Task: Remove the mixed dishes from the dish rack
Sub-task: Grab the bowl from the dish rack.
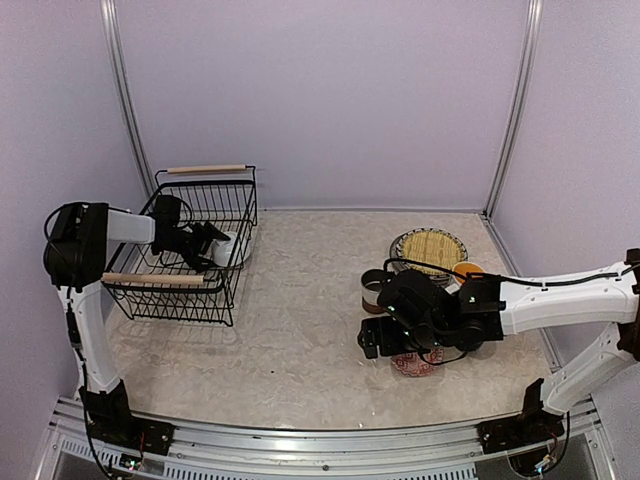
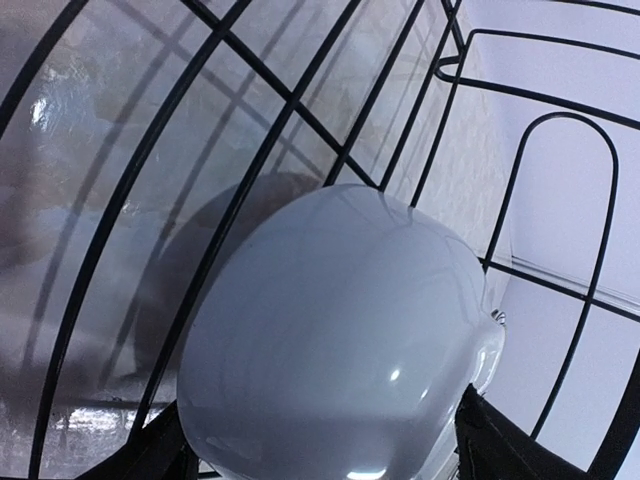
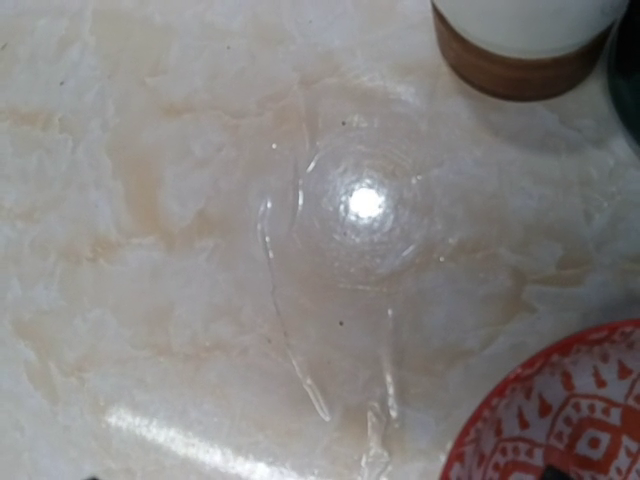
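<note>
Left gripper [image 1: 218, 246] straddles the one white bowl [image 2: 340, 340] inside the rack [image 1: 170, 298], can't tell if it's actually squeezing. Right gripper [image 1: 370, 340] hangs open and empty. Marbled beige table [image 1: 300, 330], lilac walls [image 1: 330, 100]. Right of the rack: one woven plate [image 1: 428, 248], one dark mug [image 1: 375, 285], one orange-lined mug [image 1: 467, 270].

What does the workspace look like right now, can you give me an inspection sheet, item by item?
surface: marbled beige table, glare spot in the right wrist view.
job's things: dish rack at left, white bowl inside; woven plate, orange-lined mug, brown-white cup, red-patterned dish out on the table.
clutter: nothing seen.
grippers: left tool straddles the bowl, grip unclear; right tool open, empty, above the table.
cables: black cable loops over the right arm.
surroundings: lilac walls, metal corner posts.
</note>
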You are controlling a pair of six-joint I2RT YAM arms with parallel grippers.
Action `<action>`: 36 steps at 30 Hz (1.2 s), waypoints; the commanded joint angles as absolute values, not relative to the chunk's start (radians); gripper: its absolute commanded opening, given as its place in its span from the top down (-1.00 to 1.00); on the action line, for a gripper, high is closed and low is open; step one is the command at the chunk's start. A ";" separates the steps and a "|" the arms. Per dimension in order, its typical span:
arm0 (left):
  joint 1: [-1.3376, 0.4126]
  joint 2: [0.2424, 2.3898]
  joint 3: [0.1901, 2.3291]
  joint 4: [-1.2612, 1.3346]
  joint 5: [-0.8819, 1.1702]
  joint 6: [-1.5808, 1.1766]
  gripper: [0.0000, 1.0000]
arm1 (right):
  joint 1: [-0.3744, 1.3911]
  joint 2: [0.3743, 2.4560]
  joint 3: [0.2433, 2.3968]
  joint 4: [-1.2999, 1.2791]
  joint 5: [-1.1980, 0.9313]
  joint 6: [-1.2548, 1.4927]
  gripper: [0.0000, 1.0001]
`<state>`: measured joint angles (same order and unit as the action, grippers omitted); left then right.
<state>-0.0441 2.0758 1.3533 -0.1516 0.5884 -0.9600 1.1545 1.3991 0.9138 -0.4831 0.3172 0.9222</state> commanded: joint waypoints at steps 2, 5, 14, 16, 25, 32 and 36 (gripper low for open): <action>-0.017 2.097 1.293 -0.055 0.555 -0.995 -0.53 | 1.169 1.367 0.893 -0.477 0.337 0.935 -0.83; -0.018 2.095 1.264 -0.010 0.559 -1.005 -0.33 | 1.172 1.373 0.899 -0.484 0.337 0.934 -0.83; -0.016 2.045 1.240 0.051 0.564 -1.000 0.07 | 1.170 1.373 0.898 -0.480 0.338 0.936 -0.83; -0.016 2.028 1.234 0.048 0.556 -0.989 0.13 | 1.170 1.375 0.902 -0.484 0.339 0.936 -0.83; -0.007 1.913 1.261 -0.033 0.550 -0.931 0.37 | 1.173 1.371 0.912 -0.494 0.356 0.927 -0.84; 0.028 1.816 1.277 -0.137 0.525 -0.856 0.39 | 1.173 1.386 0.957 -0.518 0.378 0.903 -0.84; 0.032 1.741 1.290 -0.216 0.502 -0.779 0.39 | 1.173 1.394 0.986 -0.528 0.394 0.883 -0.84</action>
